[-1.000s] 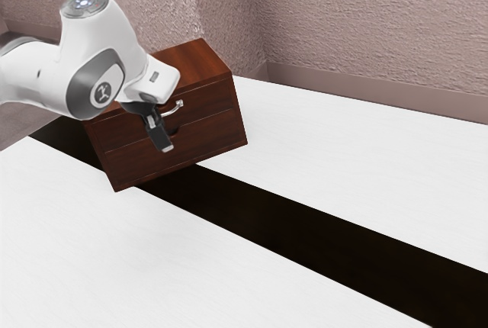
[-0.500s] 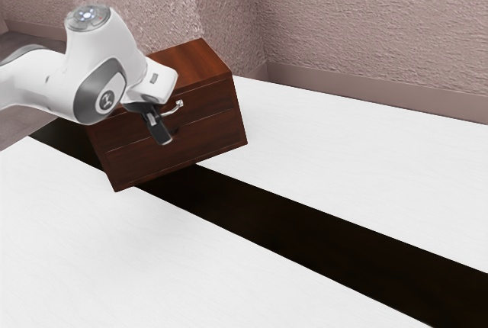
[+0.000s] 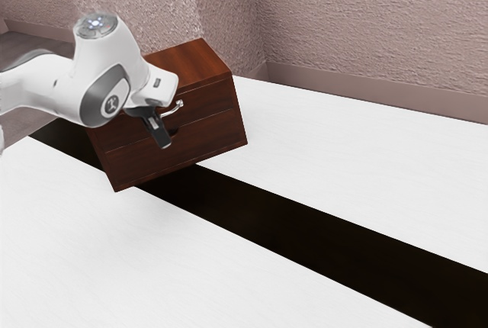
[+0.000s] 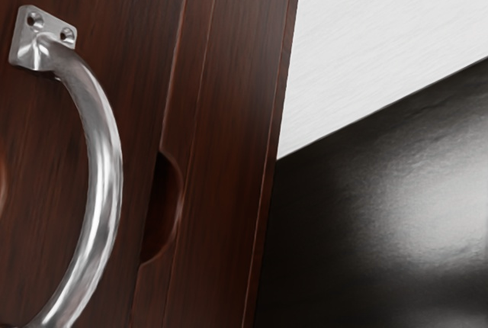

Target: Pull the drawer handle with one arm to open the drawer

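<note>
A dark wooden cabinet (image 3: 206, 126) stands at the back of the table, and its upper drawer front lies flush with the body. A curved silver handle (image 3: 174, 107) is fixed to that drawer. My black gripper (image 3: 162, 136) hangs right at the handle's lower end, close against the drawer front. In the wrist view the silver handle (image 4: 99, 168) arcs across the drawer front (image 4: 38, 213) very near the hand. Beside it, the lower panel (image 4: 221, 114) has a finger notch.
The white tabletop (image 3: 343, 152) stretches to the exterior view's right of the cabinet. A wide black strip (image 3: 305, 236) runs diagonally across it, passing under the cabinet. A rough pinkish wall (image 3: 366, 15) rises behind. My white arm (image 3: 84, 88) covers the cabinet's left part.
My arm's upper links have swung a little toward the exterior view's right. The gripper has stayed at the handle, and the drawer front has not moved.
</note>
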Controlling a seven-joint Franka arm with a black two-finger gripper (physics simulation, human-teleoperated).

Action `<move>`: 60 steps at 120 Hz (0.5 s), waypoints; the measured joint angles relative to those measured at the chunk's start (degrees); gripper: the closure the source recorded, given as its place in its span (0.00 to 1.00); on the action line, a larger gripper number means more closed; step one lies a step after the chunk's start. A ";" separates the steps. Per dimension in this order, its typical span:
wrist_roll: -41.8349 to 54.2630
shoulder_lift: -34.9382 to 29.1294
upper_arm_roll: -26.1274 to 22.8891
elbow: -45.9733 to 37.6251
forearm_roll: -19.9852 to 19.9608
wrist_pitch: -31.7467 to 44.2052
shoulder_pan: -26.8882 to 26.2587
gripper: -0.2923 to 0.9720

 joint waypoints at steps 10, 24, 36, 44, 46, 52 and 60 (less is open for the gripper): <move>-0.50 0.19 0.00 0.10 0.05 0.13 0.03 0.22; -1.06 0.25 0.01 1.32 0.04 0.20 -1.22 0.23; -1.47 0.80 0.01 1.75 0.05 0.24 -1.66 0.23; -1.71 1.82 0.69 2.58 0.05 0.26 -2.26 0.23; -1.76 2.09 1.93 3.05 0.05 0.26 -3.40 0.23; -1.91 2.97 6.04 4.57 0.02 0.22 -7.40 0.23; -2.09 3.93 8.46 5.94 -0.07 0.19 -9.87 0.23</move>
